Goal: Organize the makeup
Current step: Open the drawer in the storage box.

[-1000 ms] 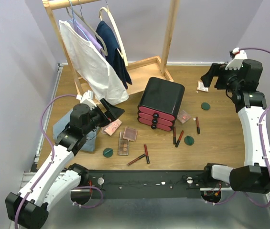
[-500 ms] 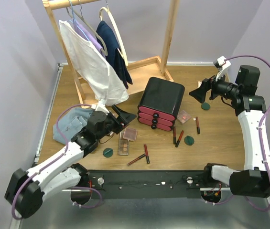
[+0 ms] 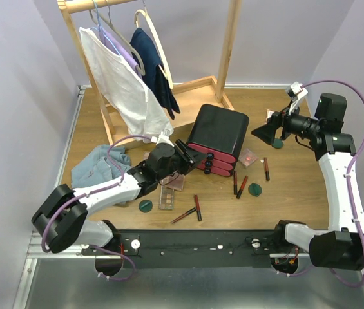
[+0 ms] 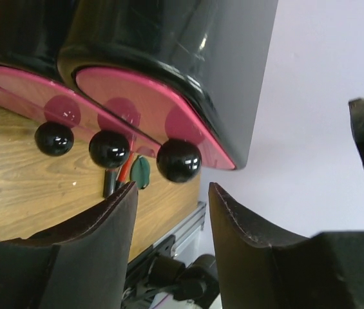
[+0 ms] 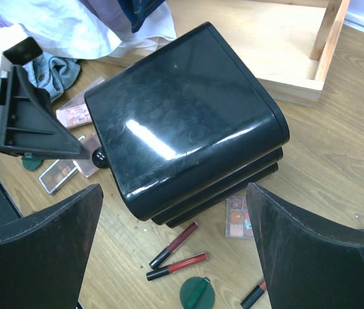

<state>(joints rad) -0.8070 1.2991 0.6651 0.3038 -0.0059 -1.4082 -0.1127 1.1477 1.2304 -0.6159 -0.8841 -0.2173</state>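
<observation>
One eyeshadow palette (image 3: 167,197) lies near the left hand (image 3: 185,153) (its fingers parted)

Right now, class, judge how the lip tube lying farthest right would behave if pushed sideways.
The lip tube looks slim and round, so it would probably roll on the smooth wooden table. It seems stiff and light; its glossy body might slip when pinched.

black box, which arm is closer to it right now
Left. The left arm has its jaws right at the box's front knobs; the right arm holds its jaws off its right side in the top view, apart from it.
</observation>
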